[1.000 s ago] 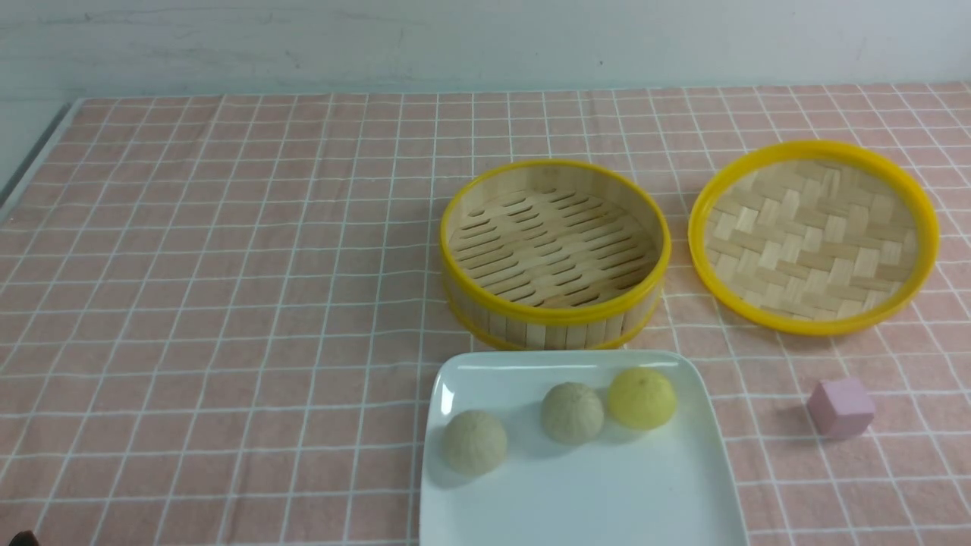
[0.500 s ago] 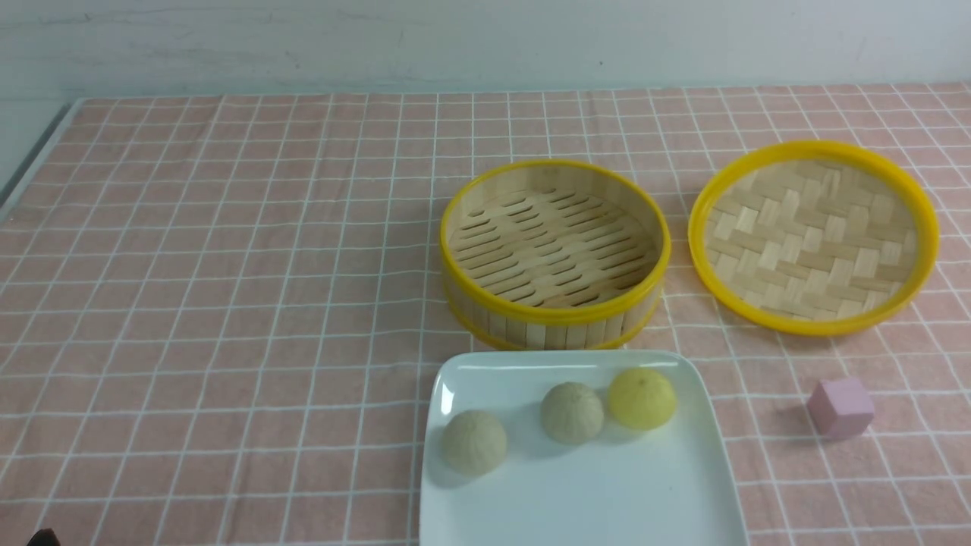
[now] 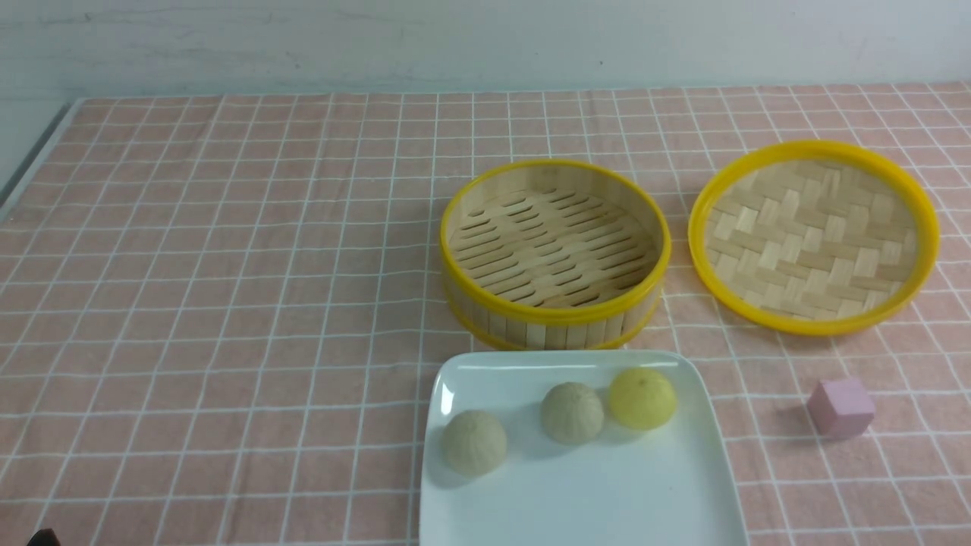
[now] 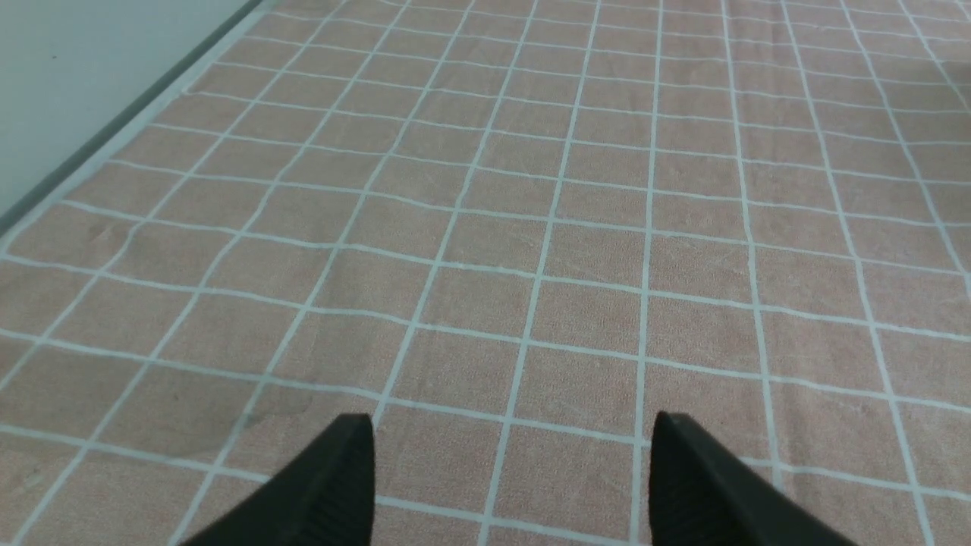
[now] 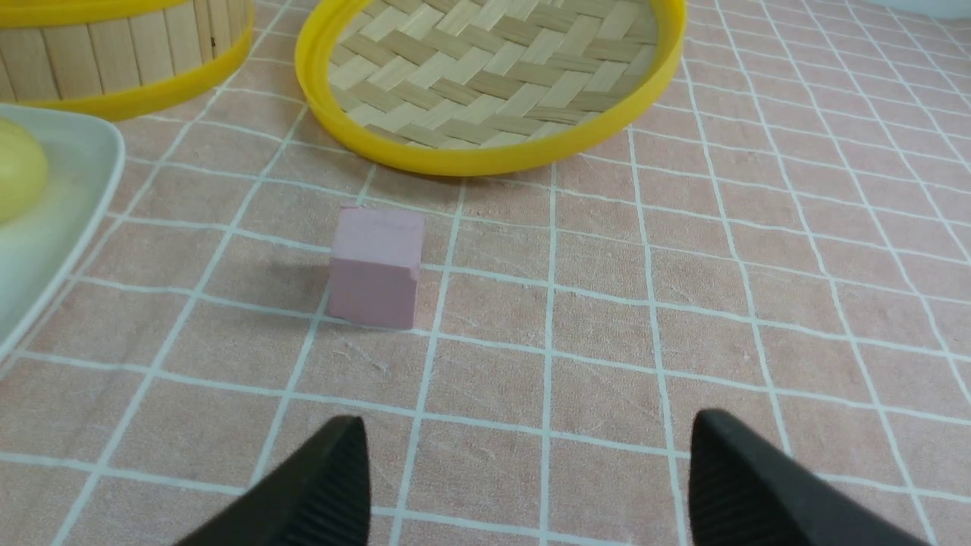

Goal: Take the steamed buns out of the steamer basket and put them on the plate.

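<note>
All three steamed buns lie on the white plate [image 3: 607,500] near the table's front edge: a beige one [image 3: 474,442] on the left, a beige one [image 3: 572,412] in the middle and a yellow one [image 3: 642,398] on the right. The steamer basket [image 3: 554,311] stands just behind the plate with nothing in it. My left gripper [image 4: 512,425] hovers open over bare cloth far to the left. My right gripper [image 5: 523,432] is open and empty, to the right of the plate [image 5: 68,220], whose edge and yellow bun [image 5: 15,167] show in the right wrist view.
The shallow woven lid [image 3: 813,236] lies to the right of the basket. A small pink cube [image 3: 840,408] sits in front of it, right of the plate, a little ahead of my right gripper's fingers. Pink checked cloth covers the table; its left edge [image 4: 114,129] is near my left gripper.
A dark tip at the bottom left corner of the front view has edged slightly to the right. The buns, basket, lid and cube have not moved.
</note>
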